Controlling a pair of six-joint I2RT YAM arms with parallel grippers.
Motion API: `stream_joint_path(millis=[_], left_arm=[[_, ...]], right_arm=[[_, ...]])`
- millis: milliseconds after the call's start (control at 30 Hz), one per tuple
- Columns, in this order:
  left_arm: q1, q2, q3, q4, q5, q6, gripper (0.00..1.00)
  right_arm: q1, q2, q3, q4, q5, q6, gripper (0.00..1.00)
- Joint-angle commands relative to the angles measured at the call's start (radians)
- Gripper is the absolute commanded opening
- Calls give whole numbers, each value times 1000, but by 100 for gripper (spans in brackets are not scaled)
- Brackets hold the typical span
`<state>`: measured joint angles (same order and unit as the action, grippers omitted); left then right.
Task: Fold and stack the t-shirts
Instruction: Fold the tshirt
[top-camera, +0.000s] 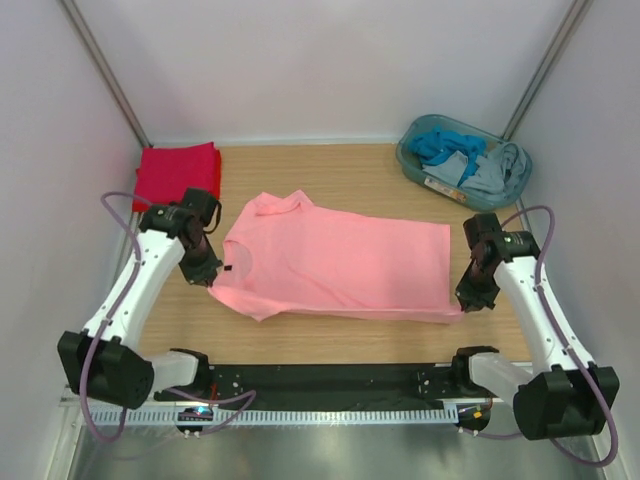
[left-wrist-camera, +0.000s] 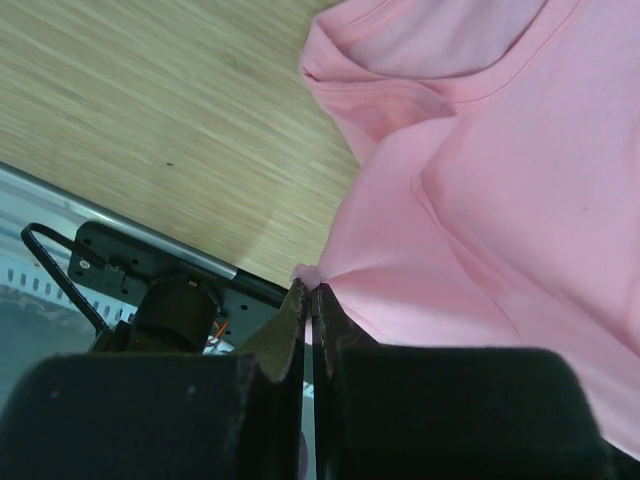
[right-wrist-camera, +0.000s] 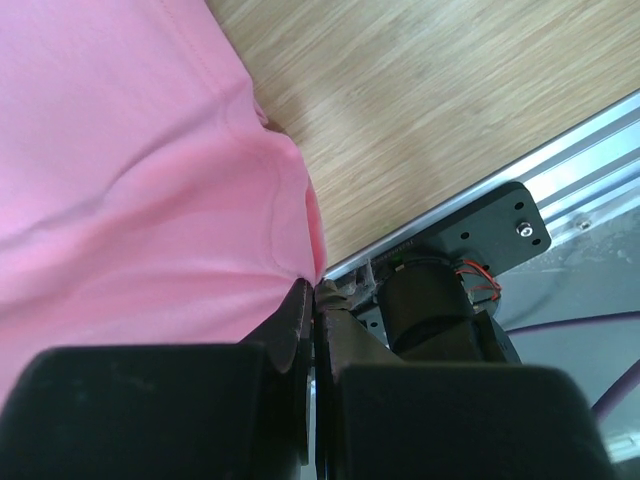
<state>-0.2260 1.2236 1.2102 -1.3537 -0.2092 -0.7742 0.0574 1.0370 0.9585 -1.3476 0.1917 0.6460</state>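
The salmon-pink t-shirt lies spread across the middle of the wooden table, neck and small dark label to the left, hem to the right. My left gripper is shut on the shirt's near left edge. My right gripper is shut on the near hem corner. Both pinched edges are lifted slightly off the table. The bright red t-shirt lies folded at the far left corner.
A teal basket with blue and grey cloths stands at the far right corner. The black rail of the arm bases runs along the near table edge. White walls enclose the table on three sides.
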Motion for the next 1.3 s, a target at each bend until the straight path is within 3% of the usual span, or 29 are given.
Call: stream_joint_path(millis=[0,233,433,600,733,867,900,933,1000,1133,1267], left_arm=[[2,74,-8,-49,17,9,0],[8,315,89,88,25,58,0],[19,612,323,133,44,107,0],[17,783,437,165,44,136,0],[11,830,482,169,67,141,0],[2,817,485,183,70,157,6],[2,801,485,209,74,161,13],[2,785,483,220,80,168,27],[2,720,489,222,79,173,41],[5,601,401,191,41,165,47],[34,464,171,241,66,151,46]], right_arm=[[10,63,-30,-125,17,14,1],[10,311,28,62,67,24,1],[10,524,121,182,48,-5,1],[10,600,91,272,80,-11,1],[-7,638,77,321,83,-38,1],[-21,638,68,341,89,-31,6],[-21,634,69,335,97,-31,11],[-22,629,72,326,104,-28,15],[-30,612,95,286,115,-28,25],[-30,548,167,196,108,-28,36],[2,491,221,192,-47,-72,40]])
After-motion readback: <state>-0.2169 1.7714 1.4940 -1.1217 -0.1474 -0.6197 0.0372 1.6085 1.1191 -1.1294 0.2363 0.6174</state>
